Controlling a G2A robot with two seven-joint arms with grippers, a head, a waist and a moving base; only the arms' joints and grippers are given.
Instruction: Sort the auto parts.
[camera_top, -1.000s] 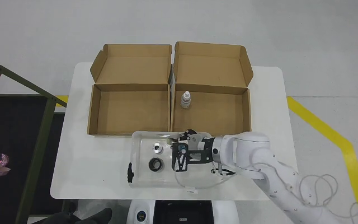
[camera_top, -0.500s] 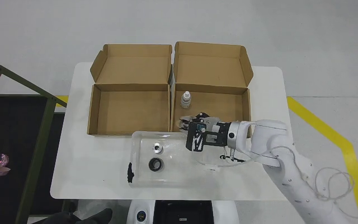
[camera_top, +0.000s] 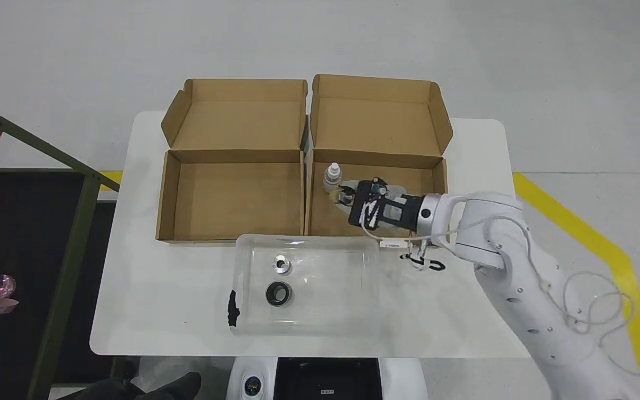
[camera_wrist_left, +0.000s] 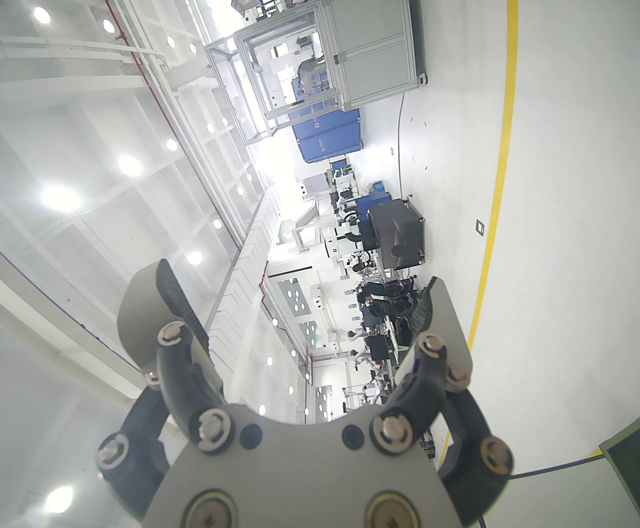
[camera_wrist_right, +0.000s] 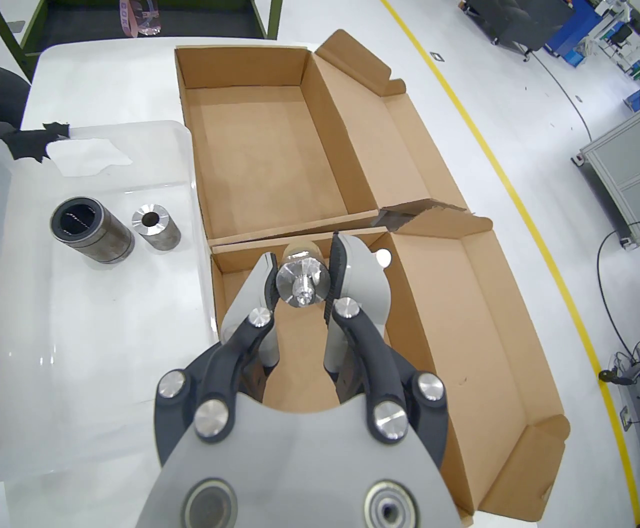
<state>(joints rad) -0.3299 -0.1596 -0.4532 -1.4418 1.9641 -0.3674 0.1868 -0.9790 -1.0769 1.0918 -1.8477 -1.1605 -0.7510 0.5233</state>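
My right gripper (camera_top: 350, 200) (camera_wrist_right: 300, 272) is shut on a small bulb-shaped part with a metal base (camera_wrist_right: 301, 282). It holds the part over the near left corner of the right cardboard box (camera_top: 400, 180) (camera_wrist_right: 450, 310). A small bottle with a white cap (camera_top: 332, 178) (camera_wrist_right: 384, 257) stands in that box just beyond the gripper. In the clear plastic tray (camera_top: 300, 322) (camera_wrist_right: 75, 310) lie a dark linear bearing (camera_top: 278, 294) (camera_wrist_right: 92, 230) and a small metal cylinder (camera_top: 281, 265) (camera_wrist_right: 156, 227). My left gripper (camera_wrist_left: 300, 290) is open with nothing in it and points roughly level across the hall.
The left cardboard box (camera_top: 230, 200) (camera_wrist_right: 260, 150) stands open with a bare floor, side by side with the right one. Both lids are folded back. A black piece of tape (camera_top: 231, 308) hangs on the tray's left rim. White tabletop (camera_top: 480, 150) surrounds the boxes.
My right gripper has risen out of the tray with the bulb-shaped part and moved back and to the right, over the right box. The tray parts have stayed put.
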